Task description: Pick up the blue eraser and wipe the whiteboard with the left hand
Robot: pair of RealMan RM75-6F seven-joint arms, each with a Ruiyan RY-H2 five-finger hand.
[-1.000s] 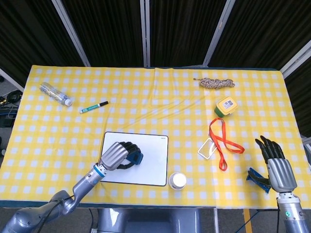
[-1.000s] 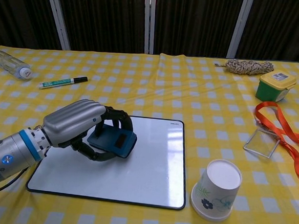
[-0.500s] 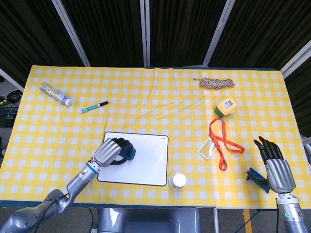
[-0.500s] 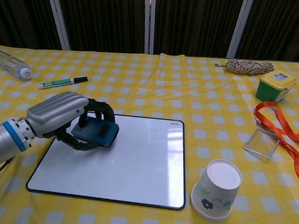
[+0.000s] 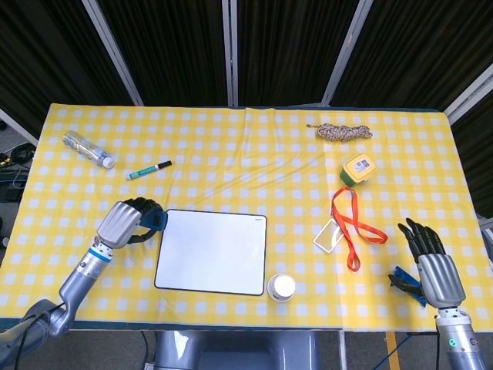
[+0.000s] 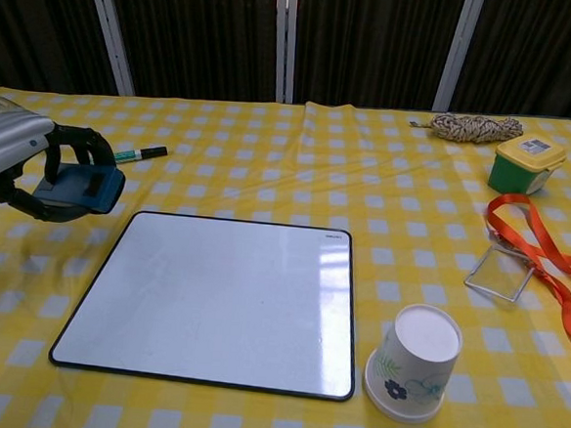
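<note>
Blue eraser (image 6: 77,184) sits gripped in your left hand (image 5: 123,223), fingers wrapped round it, held off the whiteboard's (image 5: 212,251) left edge, over the yellow check cloth (image 5: 254,177). Board lies to the right of that hand, long axis running left-right; surface looks clean from here. Left hand is far nearer than the right hand (image 5: 434,266), which is at the far right w/ fingers spread, holding nothing, just beside a blue clip (image 5: 407,284). Containers: paper cup (image 6: 413,362) upside down near the board's front right corner; green box w/ yellow lid (image 6: 526,163) closed, contents hidden.
</note>
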